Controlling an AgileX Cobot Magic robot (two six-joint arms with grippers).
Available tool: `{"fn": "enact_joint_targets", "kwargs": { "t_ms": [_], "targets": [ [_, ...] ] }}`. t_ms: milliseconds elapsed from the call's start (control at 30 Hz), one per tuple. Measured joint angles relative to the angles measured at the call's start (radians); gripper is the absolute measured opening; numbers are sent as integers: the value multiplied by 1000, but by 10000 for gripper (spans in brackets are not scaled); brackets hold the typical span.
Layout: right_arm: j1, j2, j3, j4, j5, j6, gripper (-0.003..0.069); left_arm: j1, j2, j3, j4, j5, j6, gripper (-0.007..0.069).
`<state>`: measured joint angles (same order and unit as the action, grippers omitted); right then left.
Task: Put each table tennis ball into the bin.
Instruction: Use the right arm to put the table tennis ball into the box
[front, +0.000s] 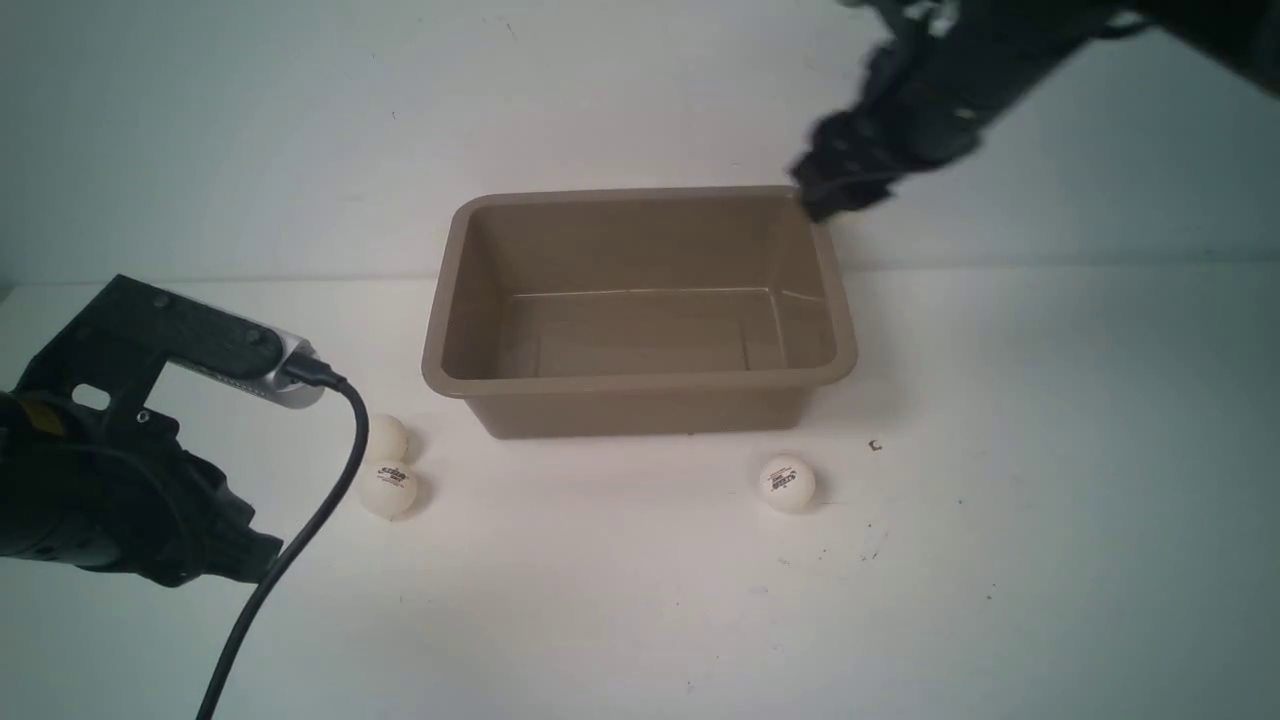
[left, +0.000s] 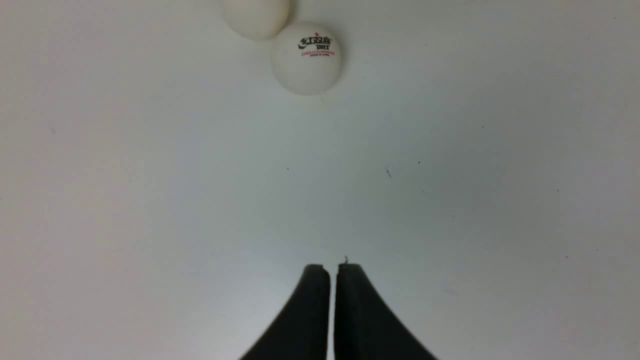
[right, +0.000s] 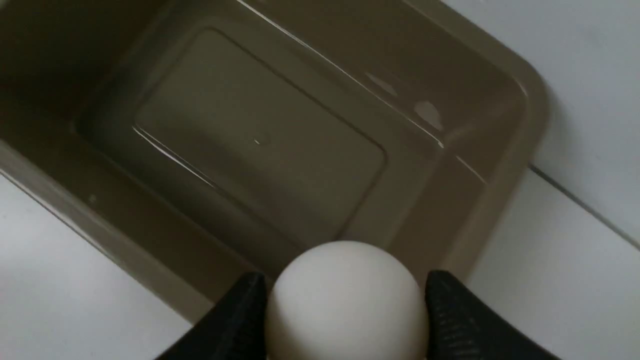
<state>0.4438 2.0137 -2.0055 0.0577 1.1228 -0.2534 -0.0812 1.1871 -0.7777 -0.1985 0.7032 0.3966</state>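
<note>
Nearest, low on the left, the left gripper (left: 332, 267) hangs over the white table (front: 640, 620), jaws shut and empty. A logo ball (front: 388, 489) and a plain ball (front: 387, 437) sit side by side just ahead, its likeliest pick. A third ball (front: 787, 484) lies alone before the empty bin (front: 640, 381). Farthest, above the bin's near right corner, the right gripper (right: 345, 275) pinches a fourth ball (right: 345, 310), well above the rim.

Looking at a white table (front: 1050, 600) spreading wide, meeting a pale wall (front: 250, 130) toward twelve o'clock. Noticing a small dark mark (front: 875, 446) sitting near four o'clock from the front view's centre, with scattered dark specks (front: 872, 548) lying at six o'clock from it.
</note>
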Motion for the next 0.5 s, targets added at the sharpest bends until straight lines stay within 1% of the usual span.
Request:
{"fn": "enact_joint_targets", "kwargs": {
  "t_ms": [167,333,500],
  "targets": [
    [44,156,-104,-17,-1,34,364,0,0,0,0,6,0,-1],
    [39,259,-113,-19,-9,48,364,0,0,0,0,21,1,-1],
    [36,295,-114,-23,-20,48,364,0,0,0,1,27,1,-1]
  ]
}}
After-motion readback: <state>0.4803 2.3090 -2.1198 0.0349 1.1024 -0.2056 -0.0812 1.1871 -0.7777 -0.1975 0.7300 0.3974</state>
